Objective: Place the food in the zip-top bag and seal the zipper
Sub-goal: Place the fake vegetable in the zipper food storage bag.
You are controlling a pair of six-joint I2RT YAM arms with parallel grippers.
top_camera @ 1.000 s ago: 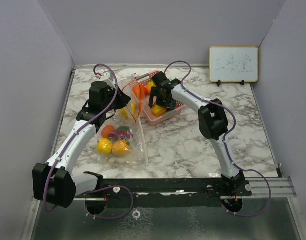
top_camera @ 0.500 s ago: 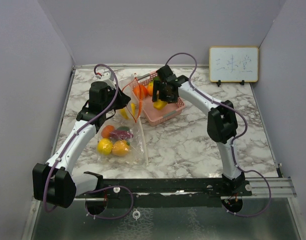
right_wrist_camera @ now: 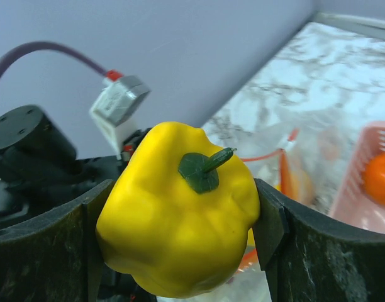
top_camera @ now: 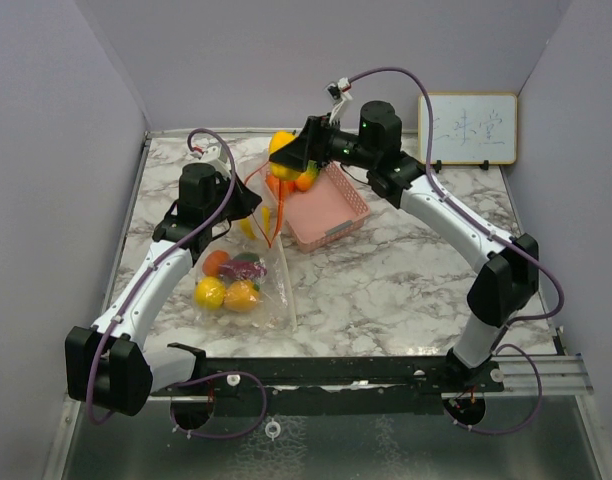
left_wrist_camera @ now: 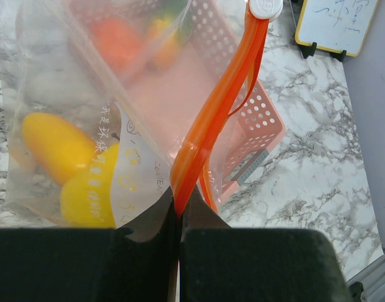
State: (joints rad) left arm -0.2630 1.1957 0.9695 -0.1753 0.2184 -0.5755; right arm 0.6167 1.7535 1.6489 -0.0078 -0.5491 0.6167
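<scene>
Handwriting on the whiteboard [top_camera: 467, 128] and print on one zip-top bag [left_wrist_camera: 117, 126] are illegible.

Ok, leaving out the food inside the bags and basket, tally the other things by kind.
zip-top bag: 2
pink basket: 1
whiteboard: 1
yellow pepper, held up: 1
Total: 5

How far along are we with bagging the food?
Done: several toy foods already lie inside the zip-top bags. In hand: the left gripper pinches one bag's orange zipper strip, and the right gripper holds a yellow pepper in the air. Left: drop the pepper in, move the remaining pieces from the pink basket, then seal the zipper.
</scene>
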